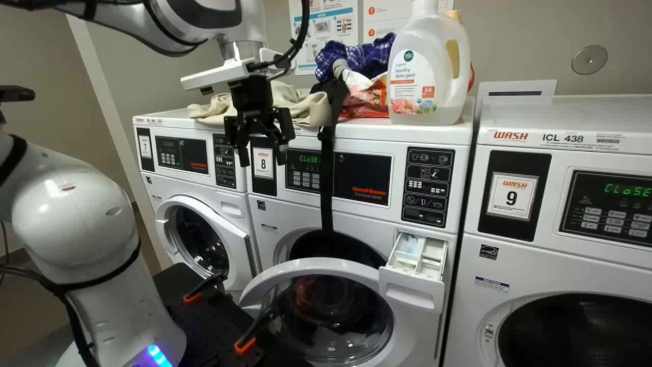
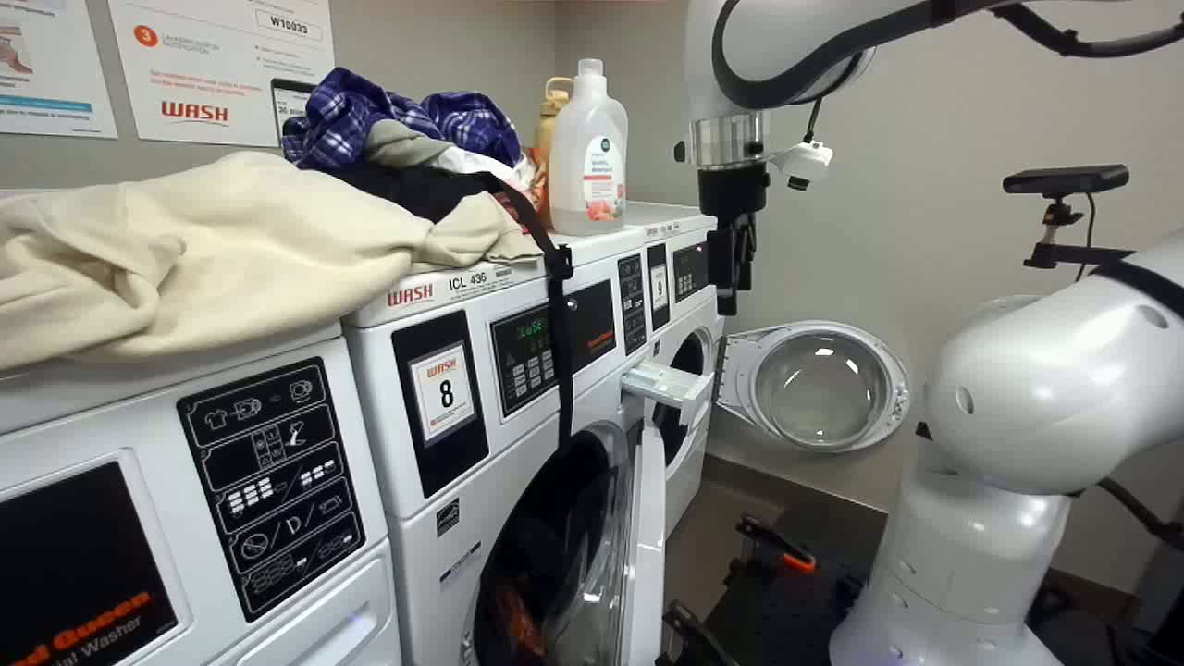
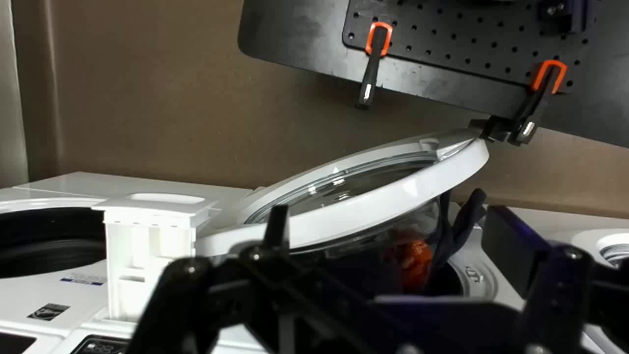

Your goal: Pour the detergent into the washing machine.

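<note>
The detergent, a big white jug (image 1: pixel 428 76) with a white cap and coloured label, stands upright on top of the washing machine marked 8 (image 1: pixel 361 219). It also shows in an exterior view (image 2: pixel 587 153). The machine's round glass door (image 1: pixel 331 311) is open. Its detergent drawer (image 1: pixel 417 293) is pulled out with bare compartments; it also shows in the wrist view (image 3: pixel 147 236). My gripper (image 1: pixel 263 155) hangs pointing down in front of the machines, left of the jug in that view, apart from it. Its fingers are spread and empty in the wrist view (image 3: pixel 393 241).
Clothes, including a cream cloth (image 2: pixel 231 240) and purple plaid (image 1: pixel 364 53), lie on the machines. A black strap (image 1: pixel 326 188) hangs into the drum. A yellow bottle (image 2: pixel 555 97) stands behind the jug. Door of machine 9 (image 2: pixel 895 379) is open. Black table has orange clamps (image 3: pixel 378 37).
</note>
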Controlling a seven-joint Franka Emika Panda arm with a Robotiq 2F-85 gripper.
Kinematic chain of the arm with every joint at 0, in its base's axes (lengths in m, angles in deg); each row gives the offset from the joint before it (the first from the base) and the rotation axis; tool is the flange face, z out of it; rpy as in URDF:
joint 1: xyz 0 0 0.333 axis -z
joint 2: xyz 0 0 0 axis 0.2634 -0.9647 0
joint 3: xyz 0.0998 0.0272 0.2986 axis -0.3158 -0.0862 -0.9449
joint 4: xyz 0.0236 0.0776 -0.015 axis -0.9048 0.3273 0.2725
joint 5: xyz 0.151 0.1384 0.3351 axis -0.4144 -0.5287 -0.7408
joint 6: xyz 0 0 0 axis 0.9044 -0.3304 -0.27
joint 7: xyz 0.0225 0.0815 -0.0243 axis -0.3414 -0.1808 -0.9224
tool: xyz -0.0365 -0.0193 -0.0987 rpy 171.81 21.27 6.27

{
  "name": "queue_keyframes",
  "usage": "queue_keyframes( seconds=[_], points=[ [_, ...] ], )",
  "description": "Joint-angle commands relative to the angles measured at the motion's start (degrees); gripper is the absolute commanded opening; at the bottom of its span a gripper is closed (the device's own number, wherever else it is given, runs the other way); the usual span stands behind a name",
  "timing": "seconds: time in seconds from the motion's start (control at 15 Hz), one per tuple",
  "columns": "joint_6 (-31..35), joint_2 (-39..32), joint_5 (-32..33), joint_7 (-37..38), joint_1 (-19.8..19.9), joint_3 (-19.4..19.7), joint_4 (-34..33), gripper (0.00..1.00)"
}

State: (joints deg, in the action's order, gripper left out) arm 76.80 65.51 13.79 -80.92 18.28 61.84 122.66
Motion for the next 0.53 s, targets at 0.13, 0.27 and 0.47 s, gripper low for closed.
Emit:
queue_keyframes(
  seconds=[0.13, 0.27, 0.47],
  points=[
    [0.00, -0.37, 0.68, 0.52, -0.65, 0.68, -0.59, 1.00],
    [0.80, -2.32, 1.88, -0.05, -0.15, 1.42, -2.55, 1.00],
    [3.80, -7.37, 4.79, -2.19, 0.53, 4.14, -7.98, 1.00]
  ],
)
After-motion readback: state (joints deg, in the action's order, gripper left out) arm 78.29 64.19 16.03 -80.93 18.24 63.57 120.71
